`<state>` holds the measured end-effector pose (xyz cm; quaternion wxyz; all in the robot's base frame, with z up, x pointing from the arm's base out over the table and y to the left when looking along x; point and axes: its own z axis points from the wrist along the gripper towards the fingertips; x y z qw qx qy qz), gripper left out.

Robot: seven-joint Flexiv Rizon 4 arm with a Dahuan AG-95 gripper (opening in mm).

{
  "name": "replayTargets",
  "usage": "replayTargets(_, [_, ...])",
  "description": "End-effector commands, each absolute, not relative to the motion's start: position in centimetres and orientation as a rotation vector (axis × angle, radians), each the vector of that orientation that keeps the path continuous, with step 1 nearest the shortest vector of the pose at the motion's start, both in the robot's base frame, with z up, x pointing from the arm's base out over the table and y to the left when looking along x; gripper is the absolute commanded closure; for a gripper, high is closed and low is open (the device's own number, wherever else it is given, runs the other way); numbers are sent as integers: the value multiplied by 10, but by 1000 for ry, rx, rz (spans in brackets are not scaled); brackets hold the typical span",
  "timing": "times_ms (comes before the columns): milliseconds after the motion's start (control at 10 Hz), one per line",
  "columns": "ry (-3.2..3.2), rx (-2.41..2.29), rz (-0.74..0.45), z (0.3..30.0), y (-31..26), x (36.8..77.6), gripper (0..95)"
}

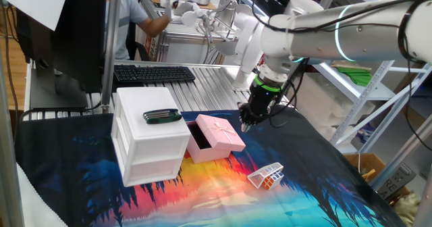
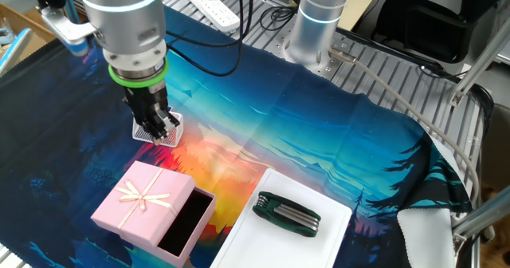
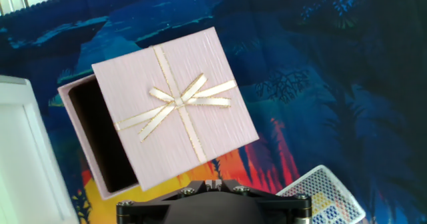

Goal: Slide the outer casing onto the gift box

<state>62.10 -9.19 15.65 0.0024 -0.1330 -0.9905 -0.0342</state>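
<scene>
The pale pink outer casing with a gold bow lies on and covers part of the gift box, whose dark interior sticks out toward the white cabinet. Both show in the other fixed view, casing and gift box, and in the hand view, casing and gift box. My gripper hangs well above the cloth beside the casing's far edge, apart from it, jaws together and empty. It also shows in the other fixed view and the hand view.
A white drawer cabinet stands right next to the box, with a dark green tool on top. A white mesh basket with a colourful cube in it lies on the cloth near the gripper. A keyboard lies behind.
</scene>
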Motion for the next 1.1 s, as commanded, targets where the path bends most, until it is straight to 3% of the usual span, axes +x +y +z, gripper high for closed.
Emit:
replayTargets(100, [-3090, -451, -78, 156, -92, 623, 950])
replayTargets(1100, [-3096, -515, -41, 156, -92, 623, 950])
